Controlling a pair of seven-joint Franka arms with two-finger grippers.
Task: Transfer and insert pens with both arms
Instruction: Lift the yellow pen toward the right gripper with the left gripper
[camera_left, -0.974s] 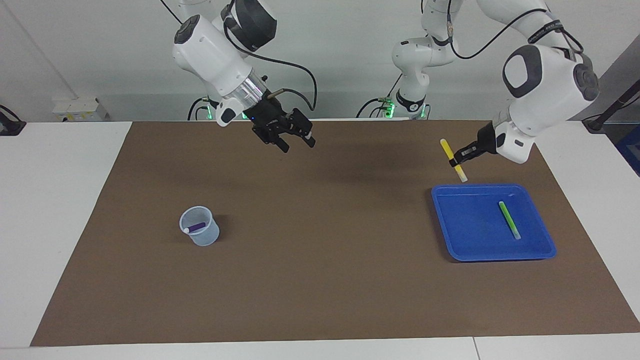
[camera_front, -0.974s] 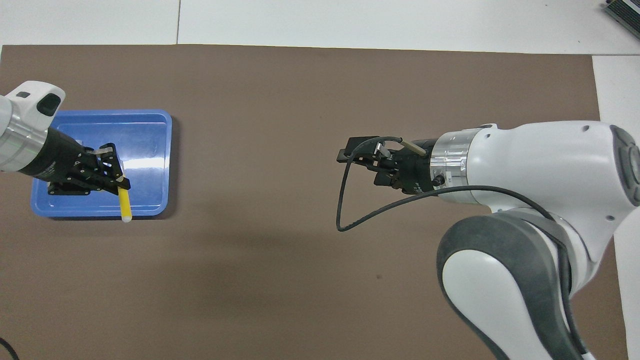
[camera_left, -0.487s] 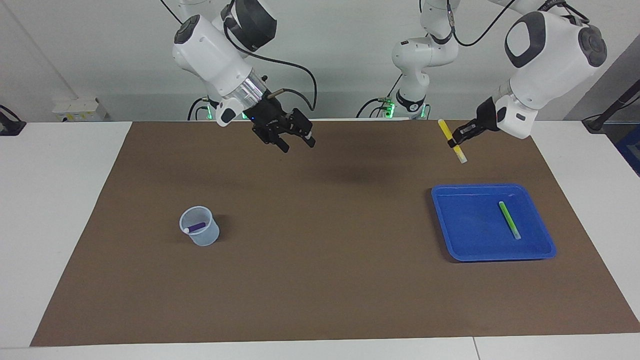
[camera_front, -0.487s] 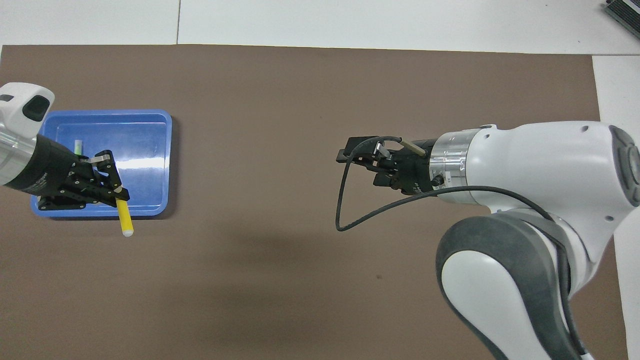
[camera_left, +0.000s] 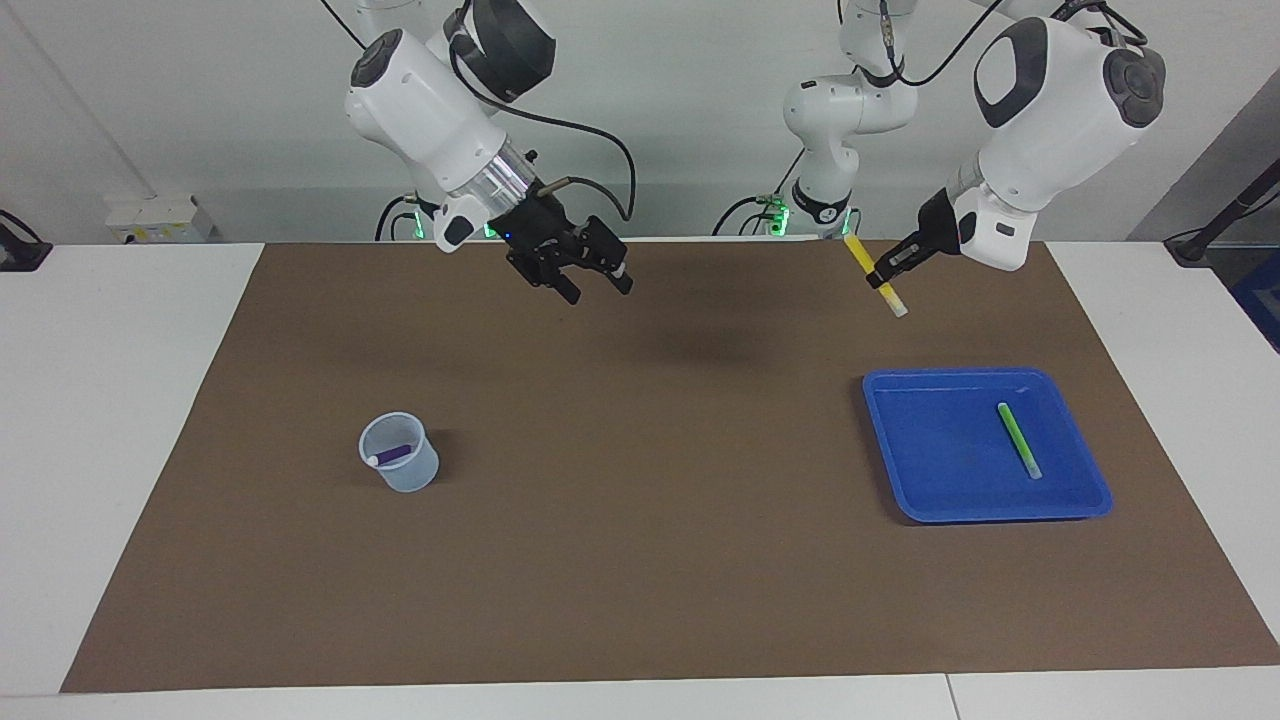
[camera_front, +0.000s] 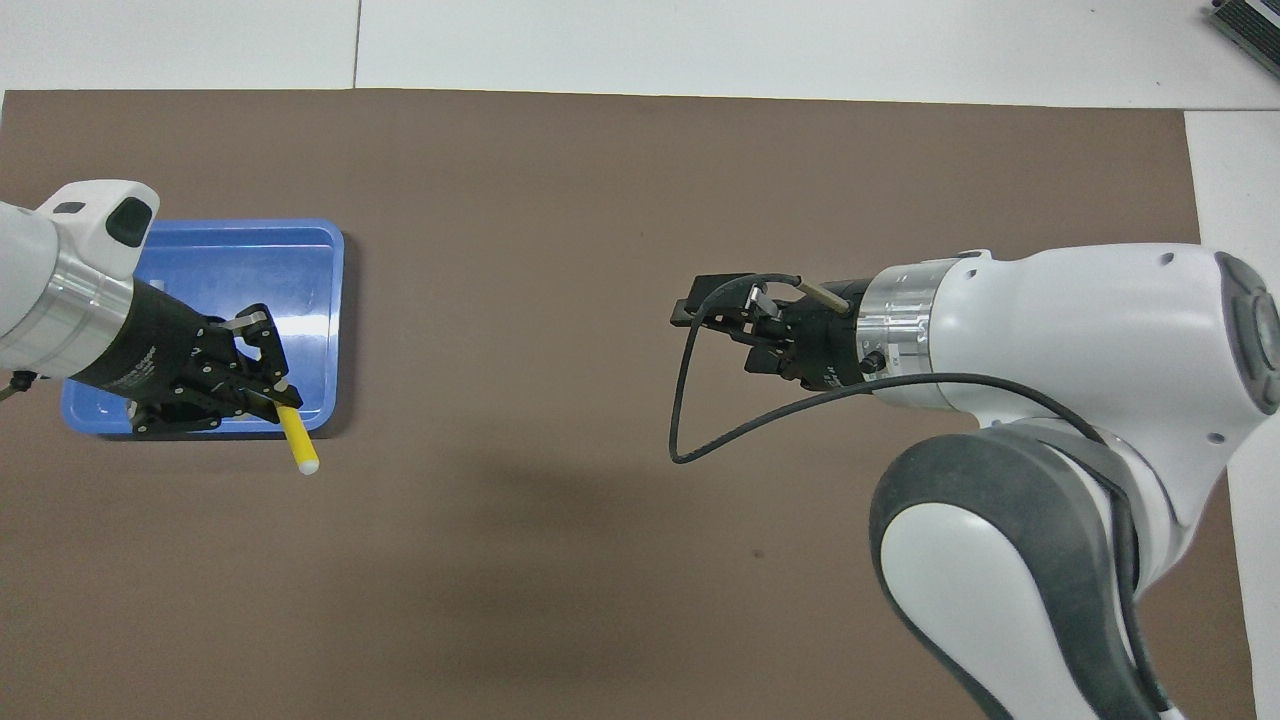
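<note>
My left gripper is shut on the yellow pen, which hangs tilted in the air with its pale cap end downward. It is over the brown mat beside the blue tray. The green pen lies flat in that tray; the left hand hides it in the overhead view. The purple pen lies inside a small clear cup. My right gripper hangs open and holds nothing, over the bare mat about midway along the table, where it waits.
A brown mat covers most of the white table. The cup stands toward the right arm's end and the tray toward the left arm's end. A black cable loops off the right wrist. The right arm's bulk hides the cup in the overhead view.
The left gripper has risen with the yellow pen and carried it off the tray's edge, toward the table's middle. The right arm has not moved.
</note>
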